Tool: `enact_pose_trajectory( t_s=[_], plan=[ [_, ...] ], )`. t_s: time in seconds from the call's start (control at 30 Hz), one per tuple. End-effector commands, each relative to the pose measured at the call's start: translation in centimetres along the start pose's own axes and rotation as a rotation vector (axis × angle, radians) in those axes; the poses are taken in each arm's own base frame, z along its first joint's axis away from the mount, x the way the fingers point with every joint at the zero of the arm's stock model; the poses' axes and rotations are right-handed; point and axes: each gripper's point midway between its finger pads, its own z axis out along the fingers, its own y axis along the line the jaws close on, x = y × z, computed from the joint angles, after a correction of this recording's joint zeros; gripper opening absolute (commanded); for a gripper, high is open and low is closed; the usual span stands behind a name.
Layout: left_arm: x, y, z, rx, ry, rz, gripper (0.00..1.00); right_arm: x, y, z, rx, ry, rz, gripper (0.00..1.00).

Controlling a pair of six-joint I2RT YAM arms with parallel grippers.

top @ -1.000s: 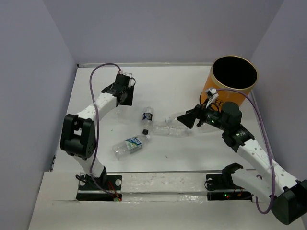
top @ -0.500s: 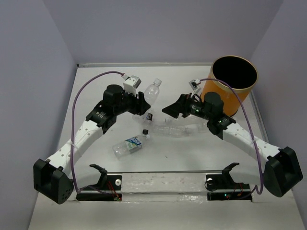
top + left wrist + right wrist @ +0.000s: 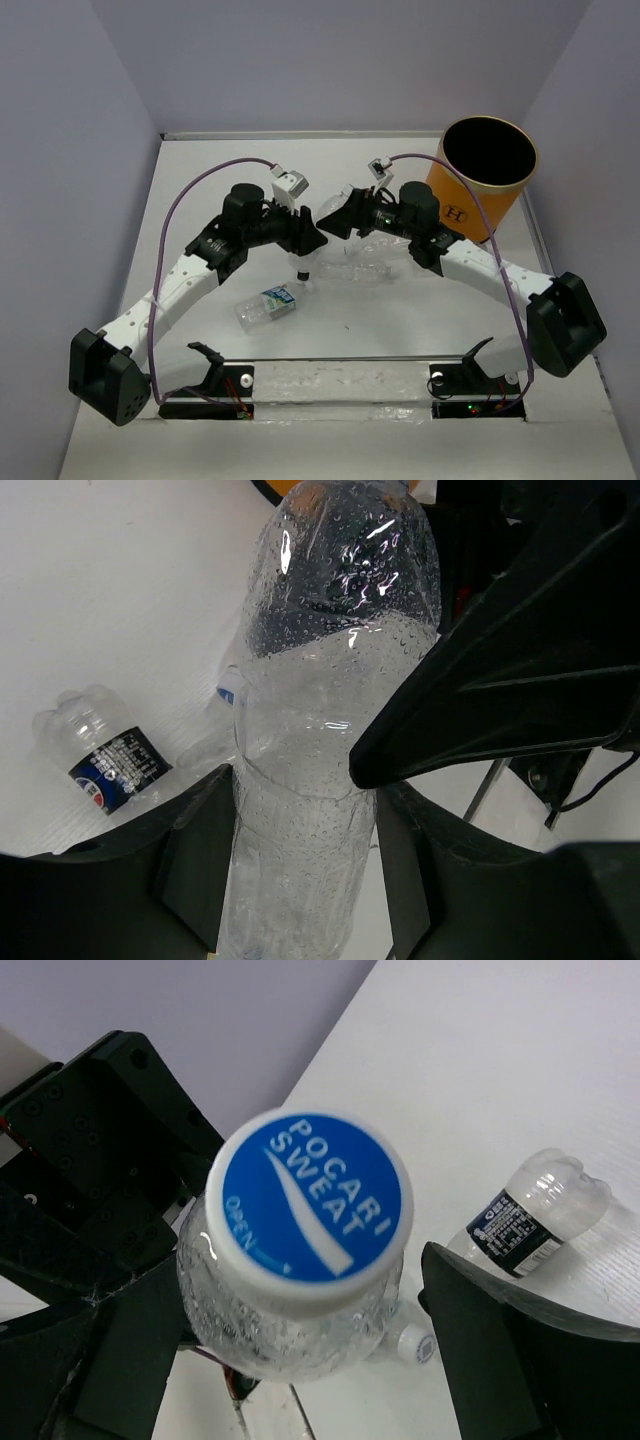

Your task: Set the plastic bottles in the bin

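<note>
Tabletop: white, matt and smooth (image 3: 400, 330); from my seat it runs from the arm bases out to the bin (image 3: 500, 190) at the far right.
Room: pale lilac walls (image 3: 330, 60) close in three sides, and the bin stands near the right-hand one.
Bin: a tall orange cylinder with a pale rim and a round H logo (image 3: 455, 215) on its side. The inside reads black, and I cannot tell whether anything lies in it.
Held bottle: clear ribbed plastic beaded with droplets (image 3: 330, 650), raised off the tabletop to the left of the bin, between my two tools.
Cap: round and blue, lettered "POCARI SWEAT" in white (image 3: 308, 1200), facing the right wrist camera.
Left tool: closed on the held bottle's lower body, gripping it from both sides (image 3: 300, 830).
Right tool: spread wide, straddling the cap end (image 3: 295, 1290). Tabletop shows through a gap on one side, so I read it as not clamped.
Dark-label bottle: small and clear, lying on its side on the tabletop (image 3: 108, 767), left of the bin, below the held bottle.
Long bottle: clear and crumpled, lying flat (image 3: 370, 268), left of the bin and nearer my bases.
Blue-white label bottle: lying flat (image 3: 268, 305), farthest left of the bin.
</note>
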Motion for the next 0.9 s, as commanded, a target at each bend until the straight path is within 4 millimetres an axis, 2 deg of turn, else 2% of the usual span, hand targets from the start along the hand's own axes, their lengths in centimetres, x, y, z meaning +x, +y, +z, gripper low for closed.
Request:
enact_pose_trajectory(
  t_s=[0.0,0.07,0.1,0.17,0.2,0.23,0.3,0.33,0.37,0.4,0.43,0.47,0.53,0.57,0.63,0.67,0.7,0.77,0.8,0.83,0.87],
  plan=[
    [-0.7,-2.5,-0.3,0.114,-0.028,0.063,0.46,-4.1,2.8,0.3,-0.067,-0.143,-0.081,0.98],
    [-0.5,-2.5,-0.3,0.118,-0.025,0.068,0.46,-4.4,3.3,0.4,-0.074,-0.159,-0.089,0.89],
    [-0.5,-2.5,-0.3,0.119,-0.024,0.069,0.47,-4.8,3.4,0.3,-0.067,-0.176,-0.093,0.71],
    [-0.6,-2.5,-0.4,0.114,-0.029,0.072,0.52,-5.3,3.3,0.1,-0.047,-0.197,-0.104,0.49],
    [-0.9,-2.5,-0.6,0.104,-0.039,0.077,0.58,-6.0,3.1,-0.1,-0.022,-0.225,-0.11,0.38],
    [-1.0,-2.4,-0.7,0.097,-0.044,0.078,0.72,-6.3,3.0,-0.5,0.004,-0.231,-0.132,0.36],
    [-1.2,-2.5,-1.0,0.089,-0.053,0.086,0.82,-7.7,3.0,-1.1,0.05,-0.268,-0.167,0.34],
    [-1.4,-2.5,-1.3,0.081,-0.063,0.094,0.99,-9.0,3.1,-1.9,0.102,-0.299,-0.218,0.34],
    [-1.6,-2.5,-1.6,0.076,-0.073,0.101,0.99,-10.0,3.2,-2.4,0.134,-0.32,-0.248,0.34],
    [-2.1,-2.6,-2.0,0.067,-0.092,0.115,0.99,-12.3,3.7,-3.3,0.186,-0.382,-0.277,0.34],
    [-2.3,-2.7,-2.3,0.061,-0.103,0.121,0.99,-13.0,2.9,-4.1,0.252,-0.379,-0.329,0.34],
    [-2.9,-2.7,-2.9,0.044,-0.131,0.131,0.99,-15.2,2.9,-5.8,0.315,-0.443,-0.355,0.34],
    [-3.6,-2.7,-3.7,0.015,-0.169,0.145,0.99,-18.1,2.9,-8.2,0.406,-0.516,-0.397,0.33],
    [-3.9,-2.5,-4.1,-0.005,-0.191,0.146,0.99,-20.6,3.3,-10.7,0.466,-0.573,-0.441,0.32],
    [-5.0,-2.2,-5.4,-0.062,-0.25,0.152,0.99,-23.5,2.8,-13.8,0.579,-0.647,-0.464,0.31],
    [-5.2,-2.0,-5.9,-0.083,-0.27,0.148,0.99,-25.3,3.2,-15.6,0.626,-0.687,-0.488,0.31],
    [-5.8,-1.8,-6.9,-0.118,-0.313,0.148,0.99,-26.8,1.4,-18.2,0.735,-0.725,-0.479,0.3],
    [-6.4,-1.9,-7.8,-0.138,-0.363,0.146,0.99,-28.6,0.1,-21.2,0.859,-0.77,-0.492,0.3],
    [-6.6,-1.9,-8.6,-0.155,-0.394,0.146,0.99,-30.1,-1.4,-24.0,0.984,-0.83,-0.483,0.29],
    [-6.9,-1.9,-9.0,-0.162,-0.412,0.146,0.99,-30.6,-1.2,-24.9,1.021,-0.85,-0.494,0.29],
    [-7.1,-1.9,-9.3,-0.171,-0.426,0.144,0.99,-31.3,-3.6,-25.9,1.123,-0.828,-0.51,0.29]
  ],
)
